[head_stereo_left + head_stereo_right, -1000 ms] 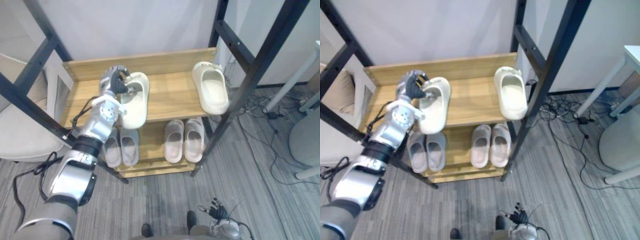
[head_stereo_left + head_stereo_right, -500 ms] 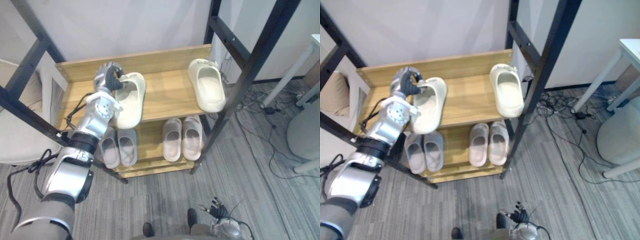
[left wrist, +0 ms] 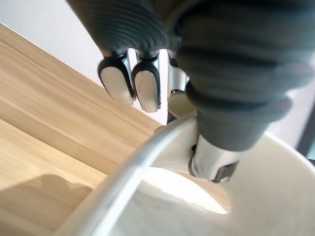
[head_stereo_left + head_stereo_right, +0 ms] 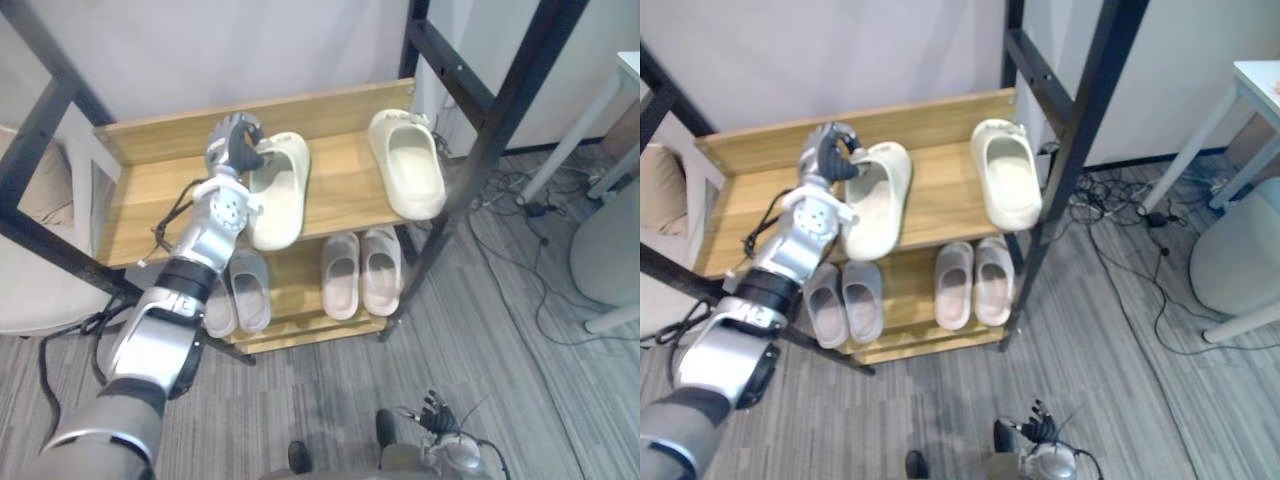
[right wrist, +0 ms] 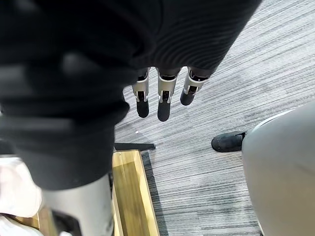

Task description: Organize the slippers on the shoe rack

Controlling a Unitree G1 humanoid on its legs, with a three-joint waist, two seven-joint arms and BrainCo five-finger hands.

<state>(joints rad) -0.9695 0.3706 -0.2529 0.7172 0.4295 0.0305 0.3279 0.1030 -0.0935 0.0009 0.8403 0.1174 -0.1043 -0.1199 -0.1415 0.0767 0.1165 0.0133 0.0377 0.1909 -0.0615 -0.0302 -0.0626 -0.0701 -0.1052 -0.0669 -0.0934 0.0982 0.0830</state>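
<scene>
Since a second ago the cream slipper [image 4: 279, 192] has slid toward my right along the top shelf [image 4: 140, 195] of the shoe rack [image 4: 1065, 130], narrowing the gap to its mate [image 4: 408, 172]; the whole picture has shifted too, which is the head camera moving, not the rack. The left robot hand [image 4: 236, 142] is clamped on the slipper at the end nearest the back wall, curled over its left rim. The slipper's long axis runs from back to front of the shelf, slightly slanted, with its near end at the front edge. The mate lies to the robot's right, roughly parallel and still well apart, so I judge the coming move to be a further sideways carry to bring the two together, and the left arm is plainly the nearer one for it. The right robot hand [image 5: 163, 94] hangs low over the carpeted floor [image 5: 206, 128], its fingers straight and holding nothing. Two grey pairs [image 4: 348, 273] [image 4: 238, 292] already sit side by side on the lower shelf. The left wrist view settles the grip, fingertips [image 3: 134, 84] outside the rim and the thumb down inside the slipper; the eye views give what it cannot, the spacing to the mate and the shelf's front edge.
</scene>
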